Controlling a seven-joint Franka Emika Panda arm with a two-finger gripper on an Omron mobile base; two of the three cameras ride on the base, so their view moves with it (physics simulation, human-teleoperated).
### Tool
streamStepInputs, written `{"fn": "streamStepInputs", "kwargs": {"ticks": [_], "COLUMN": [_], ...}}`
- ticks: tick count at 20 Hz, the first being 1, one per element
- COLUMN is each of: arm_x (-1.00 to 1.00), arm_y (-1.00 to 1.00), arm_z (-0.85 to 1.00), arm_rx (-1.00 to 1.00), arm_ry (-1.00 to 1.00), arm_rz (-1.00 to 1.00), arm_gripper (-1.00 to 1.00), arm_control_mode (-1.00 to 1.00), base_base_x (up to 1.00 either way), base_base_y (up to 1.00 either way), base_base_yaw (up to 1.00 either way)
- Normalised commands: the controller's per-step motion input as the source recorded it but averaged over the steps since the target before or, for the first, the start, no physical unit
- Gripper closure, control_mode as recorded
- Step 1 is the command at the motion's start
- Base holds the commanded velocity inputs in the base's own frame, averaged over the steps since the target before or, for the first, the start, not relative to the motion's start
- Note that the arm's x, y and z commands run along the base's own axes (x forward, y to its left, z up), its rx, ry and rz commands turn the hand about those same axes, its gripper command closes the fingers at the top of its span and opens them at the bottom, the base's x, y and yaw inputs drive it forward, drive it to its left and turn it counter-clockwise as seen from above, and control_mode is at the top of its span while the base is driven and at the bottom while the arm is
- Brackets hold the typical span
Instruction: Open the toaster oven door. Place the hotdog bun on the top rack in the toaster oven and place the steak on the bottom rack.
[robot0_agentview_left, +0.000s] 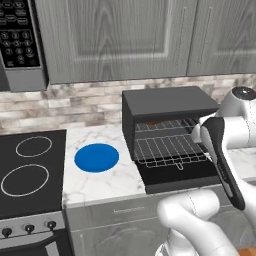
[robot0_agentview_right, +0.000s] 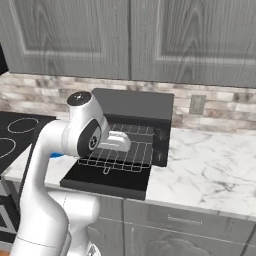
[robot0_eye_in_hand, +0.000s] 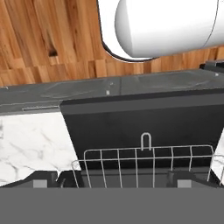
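With the toaster oven door (robot0_agentview_left: 175, 176) dropped flat over the counter's front edge, I see the toaster oven (robot0_agentview_left: 167, 105) open, its bottom rack (robot0_agentview_left: 170, 149) slid partway out, wire loop overhanging the door, and the top rack (robot0_agentview_left: 162, 125) set back inside above it. My gripper (robot0_eye_in_hand: 118, 180) hangs above the bottom rack's front edge, jaws spread wide and holding nothing. Left of the oven, a blue plate (robot0_agentview_left: 96, 157) sits on open marble between it and the stovetop (robot0_agentview_left: 30, 170); I cannot make out the bun or steak.
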Motion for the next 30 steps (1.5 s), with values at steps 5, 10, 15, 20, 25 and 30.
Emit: {"fn": "streamStepInputs", "kwargs": {"ticks": [5, 10, 15, 20, 25, 30], "arm_x": [0.0, 0.0, 0.0, 0.0, 0.0, 0.0], "arm_y": [0.0, 0.0, 0.0, 0.0, 0.0, 0.0], "arm_z": [0.0, 0.0, 0.0, 0.0, 0.0, 0.0], "arm_rx": [0.0, 0.0, 0.0, 0.0, 0.0, 0.0], "arm_ry": [0.0, 0.0, 0.0, 0.0, 0.0, 0.0], "arm_rz": [0.0, 0.0, 0.0, 0.0, 0.0, 0.0], "arm_gripper": [-1.0, -1.0, -1.0, -1.0, -1.0, -1.0], "arm_control_mode": [1.0, 1.0, 1.0, 1.0, 1.0, 1.0], "base_base_x": [0.0, 0.0, 0.17, 0.32, 0.41, 0.44], "base_base_y": [-0.75, -0.68, -0.62, -0.31, -0.14, -0.22], "base_base_yaw": [-0.03, -0.02, -0.02, -0.02, -0.01, -0.03]}}
